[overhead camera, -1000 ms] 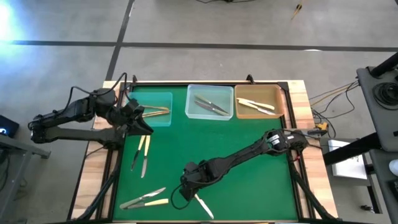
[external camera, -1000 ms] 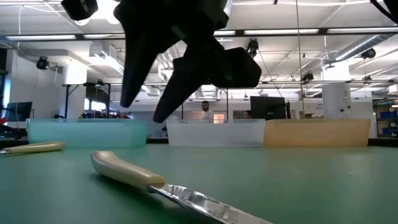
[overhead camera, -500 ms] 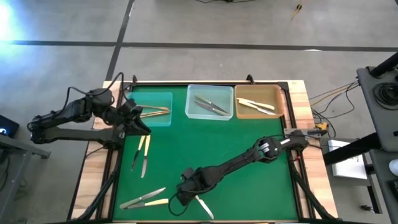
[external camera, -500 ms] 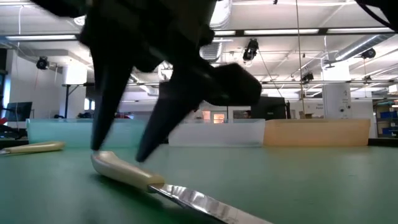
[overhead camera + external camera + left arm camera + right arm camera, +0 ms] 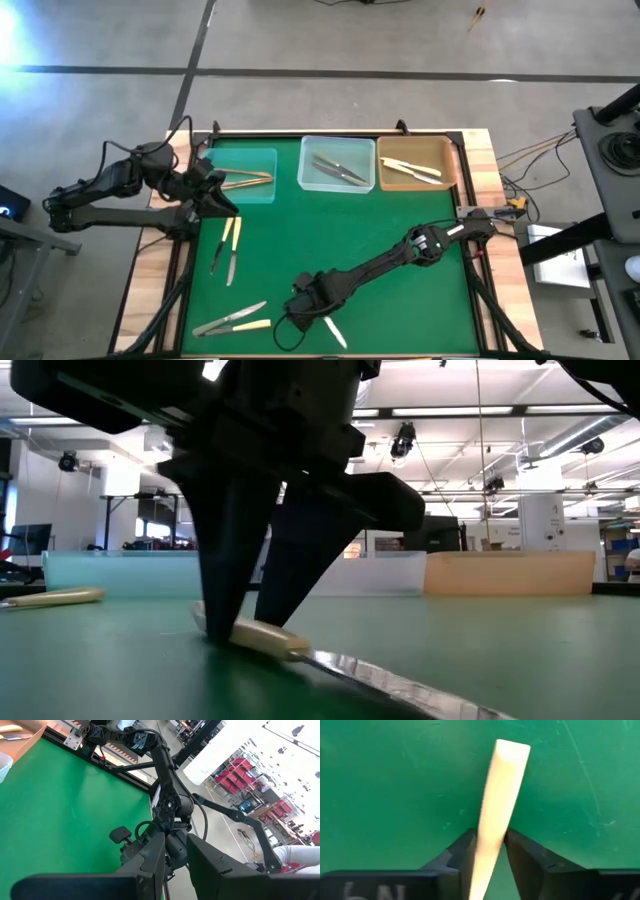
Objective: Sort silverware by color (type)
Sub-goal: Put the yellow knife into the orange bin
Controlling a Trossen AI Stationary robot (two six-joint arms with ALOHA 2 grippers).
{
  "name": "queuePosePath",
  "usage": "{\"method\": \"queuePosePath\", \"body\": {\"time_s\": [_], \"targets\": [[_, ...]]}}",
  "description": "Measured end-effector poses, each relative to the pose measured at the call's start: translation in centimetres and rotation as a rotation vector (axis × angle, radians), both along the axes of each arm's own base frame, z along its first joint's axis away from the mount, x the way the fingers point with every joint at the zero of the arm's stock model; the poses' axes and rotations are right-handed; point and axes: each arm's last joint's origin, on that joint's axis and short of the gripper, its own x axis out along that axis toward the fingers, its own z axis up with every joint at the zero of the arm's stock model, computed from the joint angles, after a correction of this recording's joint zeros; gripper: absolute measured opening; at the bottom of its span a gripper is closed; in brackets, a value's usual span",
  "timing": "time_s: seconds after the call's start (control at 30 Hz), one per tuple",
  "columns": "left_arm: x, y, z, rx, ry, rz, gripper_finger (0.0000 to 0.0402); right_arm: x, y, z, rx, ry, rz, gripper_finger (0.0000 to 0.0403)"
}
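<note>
Right gripper (image 5: 245, 630) down at near table edge, fingers (image 5: 457, 857) straddling cream knife handle (image 5: 499, 800), closing, contact likely, knife (image 5: 330, 331) flat on mat. Advice: finish squeeze mid-handle, lift straight, carry to tan tray (image 5: 450, 180). Earlier gripper hovered above; now descended. Farther off, left gripper (image 5: 222, 198) beside blue tray (image 5: 265, 192), fingers nearly together, apparently empty.

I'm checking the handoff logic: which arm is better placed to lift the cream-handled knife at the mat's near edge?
Right. The right gripper already straddles the cream-handled knife, a finger on each side of its handle. The left gripper is far off by the teal tray.
</note>
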Motion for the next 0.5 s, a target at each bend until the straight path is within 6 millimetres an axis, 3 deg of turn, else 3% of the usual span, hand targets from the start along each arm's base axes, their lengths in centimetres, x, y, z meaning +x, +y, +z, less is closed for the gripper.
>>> {"method": "queuePosePath", "body": {"time_s": [0.13,0.3,0.5], "targets": [[0.0,0.0,0.0,0.001,0.0,0.005,0.0063,-0.1,-0.2,0.0,-0.03,0.007,0.035,0.0042],[0.0,0.0,0.0,0.002,0.002,0.009,0.0063,-0.6,-1.2,0.1,-0.081,0.083,0.041,0.0042],[0.1,0.0,0.0,0.002,0.002,0.01,0.0063,-1.9,-1.9,3.4,-0.149,0.109,0.084,0.0042]]}}
